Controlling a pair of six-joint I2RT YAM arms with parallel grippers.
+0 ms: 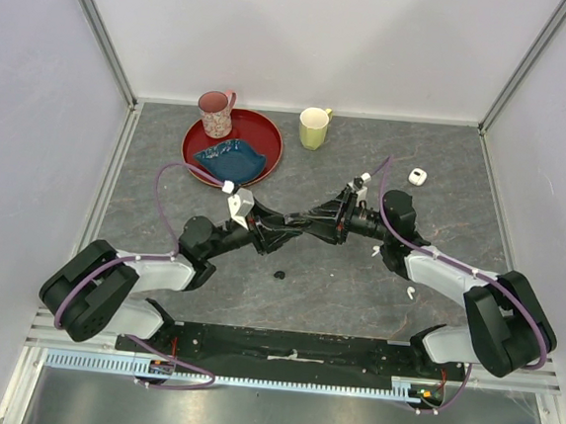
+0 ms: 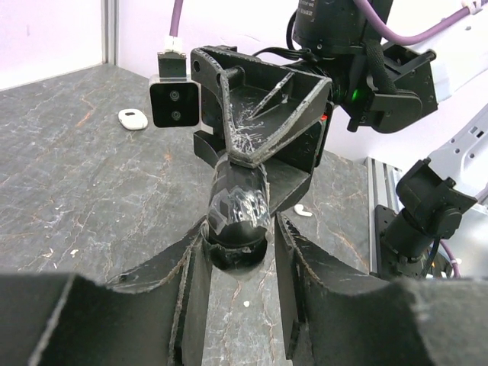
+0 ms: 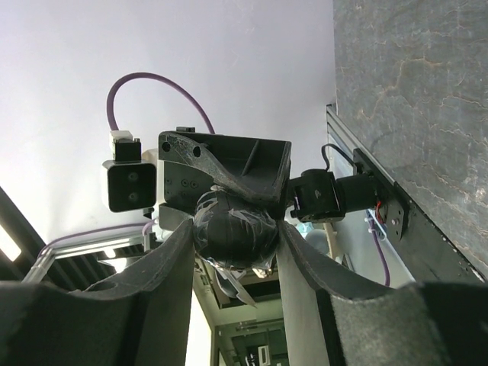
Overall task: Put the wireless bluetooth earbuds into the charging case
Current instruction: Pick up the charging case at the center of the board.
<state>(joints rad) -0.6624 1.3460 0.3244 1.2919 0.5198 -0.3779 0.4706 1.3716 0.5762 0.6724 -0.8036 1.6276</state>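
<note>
My two grippers meet tip to tip above the middle of the table. Between them is a black taped cylinder (image 2: 238,204). My left gripper (image 2: 240,236) has both fingers against its sides. My right gripper (image 3: 235,236) is shut on the same cylinder (image 3: 232,225). In the top view the left gripper (image 1: 284,225) and right gripper (image 1: 310,220) hide it. The white charging case (image 1: 418,176) lies at the back right, and at the upper left in the left wrist view (image 2: 133,119). One white earbud (image 1: 411,294) lies by the right arm, away from both grippers, and shows as an earbud (image 2: 303,211) on the table.
A red plate (image 1: 267,131) holding a blue dish (image 1: 230,158) sits at the back left, with a pink mug (image 1: 215,113) on its rim. A yellow-green mug (image 1: 313,127) stands at the back centre. A small black bit (image 1: 280,273) lies under the grippers.
</note>
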